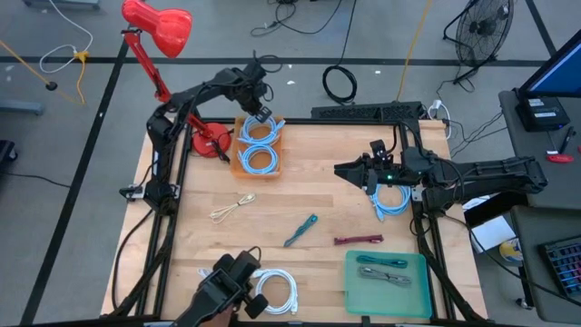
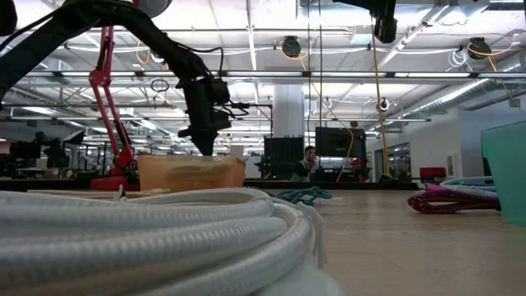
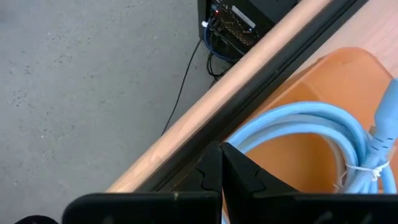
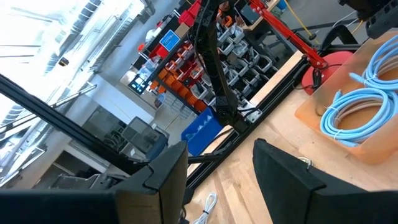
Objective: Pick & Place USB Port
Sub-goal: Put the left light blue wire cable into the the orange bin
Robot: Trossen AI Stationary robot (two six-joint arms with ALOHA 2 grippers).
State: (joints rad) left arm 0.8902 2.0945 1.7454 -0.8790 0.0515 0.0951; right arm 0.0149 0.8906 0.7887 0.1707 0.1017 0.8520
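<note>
Right gripper: the right gripper (image 1: 352, 170) hangs over the right half of the surface, toward the far edge, fingers spread with nothing between them.
Its heading: it points toward the left edge, along the far side of the surface, roughly at the orange bin (image 1: 274, 160).
Nearest cable: a coiled light-blue cable (image 1: 392, 200) lies on the surface just beside this gripper, on the side toward the near edge and slightly back under the arm's wrist; from above, part of the coil is hidden by the arm.
Relation that matters: I judge this coil to be the next thing to pick; it sits behind and to the near side of the fingertips, so the gripper would have to draw back toward the right edge and turn down before closing.
Coil's lie: a loose oval, its long axis running roughly from far edge to near edge.
Left gripper: the left gripper (image 1: 255, 110) is over the far rim of the orange bin, fingers pressed together and empty.
Bin contents: two blue cable coils (image 1: 260, 146) already lie inside.
Nearer arm: the right arm, clearly; the left is well apart from the loose blue coil.
</note>
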